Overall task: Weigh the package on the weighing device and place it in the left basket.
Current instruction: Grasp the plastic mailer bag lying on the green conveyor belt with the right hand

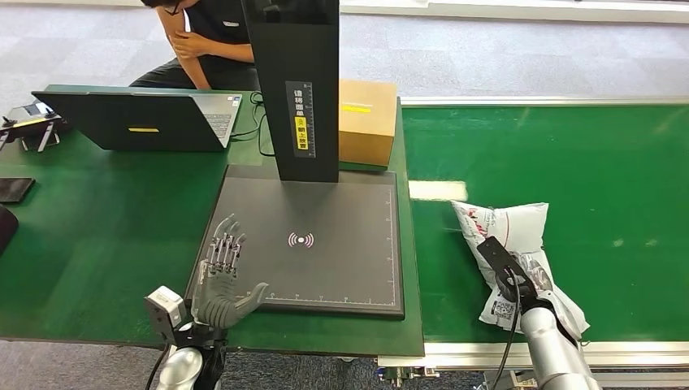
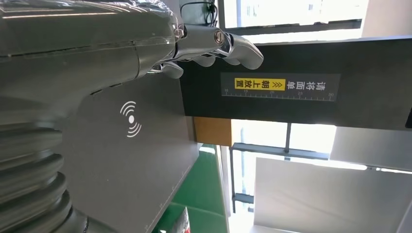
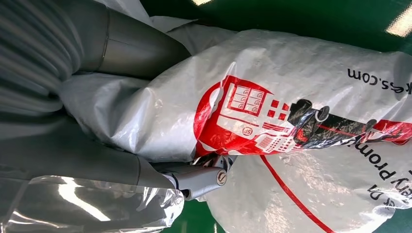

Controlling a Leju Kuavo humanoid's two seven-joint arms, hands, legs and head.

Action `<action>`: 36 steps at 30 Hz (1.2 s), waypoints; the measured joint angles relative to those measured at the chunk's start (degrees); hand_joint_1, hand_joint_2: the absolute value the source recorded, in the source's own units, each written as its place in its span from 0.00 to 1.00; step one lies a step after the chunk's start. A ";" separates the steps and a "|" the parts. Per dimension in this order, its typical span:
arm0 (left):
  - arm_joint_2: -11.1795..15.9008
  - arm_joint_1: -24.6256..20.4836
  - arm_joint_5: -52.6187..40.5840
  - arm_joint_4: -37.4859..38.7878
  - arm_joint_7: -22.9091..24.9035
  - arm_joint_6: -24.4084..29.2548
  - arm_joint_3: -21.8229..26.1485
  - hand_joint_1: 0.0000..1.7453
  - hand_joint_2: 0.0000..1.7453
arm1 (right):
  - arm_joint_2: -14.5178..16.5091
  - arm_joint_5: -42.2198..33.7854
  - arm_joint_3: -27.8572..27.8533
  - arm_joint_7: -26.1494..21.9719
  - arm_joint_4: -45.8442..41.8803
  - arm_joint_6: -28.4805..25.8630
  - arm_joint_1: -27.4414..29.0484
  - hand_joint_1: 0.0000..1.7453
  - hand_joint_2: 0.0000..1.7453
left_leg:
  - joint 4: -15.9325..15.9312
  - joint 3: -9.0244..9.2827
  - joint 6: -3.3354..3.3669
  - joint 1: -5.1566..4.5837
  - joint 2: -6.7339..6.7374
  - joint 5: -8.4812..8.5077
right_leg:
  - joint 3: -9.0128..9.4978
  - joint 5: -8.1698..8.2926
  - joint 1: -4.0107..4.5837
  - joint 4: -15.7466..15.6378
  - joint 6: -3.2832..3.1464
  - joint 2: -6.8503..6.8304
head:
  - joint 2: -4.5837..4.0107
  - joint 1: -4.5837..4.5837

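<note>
Two silver arms are seen rising from the near edge. At the near left, the left hand (image 1: 225,280) is held with its fingers spread apart and nothing in it, over the near left corner of the weighing device (image 1: 325,268). One such device is counted: a flat, square, matt black platform marked with a white wireless symbol (image 1: 301,240) and ruler ticks along its edges, from which a tall black column (image 1: 296,97) rises at the far side. On the column a yellow and white label (image 1: 301,115) with Chinese characters is carried; it asks that the waybill be placed face up.

At the near right, the right hand (image 3: 131,97) is clamped on the package (image 1: 508,231), which lies on the green belt (image 1: 585,162), well right of the device. One package is counted: a crumpled, glossy white plastic mailer printed in red and black, with ".com" legible.

Farther off, one brown cardboard box (image 1: 367,120), one open laptop (image 1: 142,120) and one seated person (image 1: 203,41) are seen.
</note>
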 joint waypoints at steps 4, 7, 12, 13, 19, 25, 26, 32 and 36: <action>-0.22 0.08 0.02 -0.03 0.00 0.21 0.19 0.00 1.00 | 0.51 2.61 0.64 -1.43 -0.70 -6.07 0.37 1.00 1.00 | 0.00 -0.09 0.05 0.00 -0.02 0.04 | -0.03 0.04 -0.04 0.01 0.06 -0.02 | 0.00 0.01; -0.23 0.56 0.22 -0.33 0.00 0.42 0.33 0.00 1.00 | 1.64 2.63 0.75 -5.78 -3.61 -13.51 2.27 1.00 1.00 | 0.00 -0.34 0.12 -0.02 -0.09 0.10 | -0.26 0.09 -0.10 0.05 0.10 -0.05 | 0.00 0.01; -0.23 1.23 1.20 -1.14 -0.01 0.44 0.46 0.00 1.00 | 3.63 -4.17 0.68 -20.23 -12.07 -26.48 6.01 1.00 1.00 | 0.00 -0.86 0.17 -0.07 -0.10 0.20 | -0.87 0.14 -0.15 0.14 0.11 -0.05 | 0.00 -0.01; -0.23 1.25 1.43 -1.21 -0.01 0.45 0.46 0.00 1.00 | 3.95 -5.84 0.67 -23.04 -13.73 -28.61 6.59 1.00 1.00 | 0.00 -0.91 0.17 -0.07 -0.10 0.20 | -0.92 0.13 -0.16 0.14 0.11 -0.06 | 0.00 -0.01; -0.22 1.28 2.37 -1.27 0.00 0.52 0.22 0.00 1.00 | 5.37 -11.83 0.60 -34.91 -21.61 -37.12 9.61 1.00 1.00 | -0.02 -1.17 0.18 -0.07 -0.10 0.19 | -1.16 0.09 -0.16 0.14 0.14 -0.06 | 0.00 -0.01; -0.20 1.30 2.99 -1.26 0.00 0.57 -0.08 0.00 1.00 | 7.53 -13.99 -1.56 -42.40 -26.21 -39.26 11.16 1.00 1.00 | -0.02 -1.22 0.18 -0.08 -0.10 0.18 | -1.21 0.09 -0.17 0.13 0.15 -0.06 | 0.00 -0.01; -0.20 1.31 3.04 -1.25 0.00 0.58 -0.15 0.00 1.00 | 7.90 -13.97 -1.91 -42.62 -26.83 -39.28 11.30 1.00 1.00 | -0.02 -1.22 0.18 -0.08 -0.10 0.18 | -1.21 0.09 -0.17 0.13 0.15 -0.06 | 0.00 0.00; -0.13 1.33 3.40 -1.23 0.00 0.55 -0.76 0.00 1.00 | 9.31 -10.42 -2.48 -42.80 -30.38 -39.38 11.63 1.00 1.00 | -0.02 -1.20 0.18 -0.08 -0.09 0.18 | -1.20 0.09 -0.17 0.13 0.15 -0.06 | 0.00 -0.01; -0.10 1.33 3.69 -1.19 0.00 0.49 -1.17 0.00 1.00 | 9.91 -6.91 -2.48 -42.81 -32.96 -39.38 11.59 1.00 1.00 | -0.02 -1.21 0.18 -0.08 -0.09 0.18 | -1.20 0.09 -0.17 0.14 0.15 -0.06 | 0.00 0.00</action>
